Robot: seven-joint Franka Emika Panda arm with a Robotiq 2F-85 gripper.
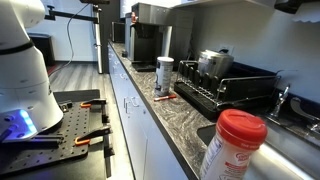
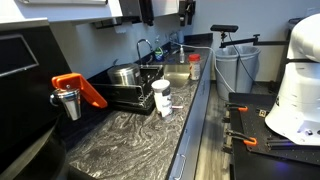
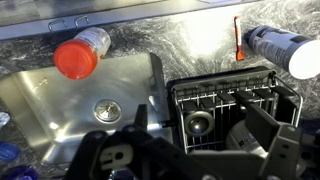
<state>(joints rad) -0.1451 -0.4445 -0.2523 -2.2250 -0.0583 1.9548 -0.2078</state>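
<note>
My jaws hang spread wide and empty, with the dish rack (image 3: 222,84) just below them and the sink (image 3: 60,110) alongside it. If I descend carelessly, I judge a finger could snag a rack wire.

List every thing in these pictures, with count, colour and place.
dark marbled stone counter: one, grey, along the wall.
stainless steel sink: one, silver, in the counter.
clear plastic jar with red lid: one, clear, beside the sink.
black wire dish rack: one, black, beside the sink.
round steel pot: one, silver, inside the rack.
cylindrical bottle with white cap: one, greyish, beyond the rack.
thin marker pen: one, red, beside the bottle.
black coffee machine: one, black, counter's far end.
white robot arm: one, white, beside the counter.
end effector: one, black, open, above sink and rack.
</note>
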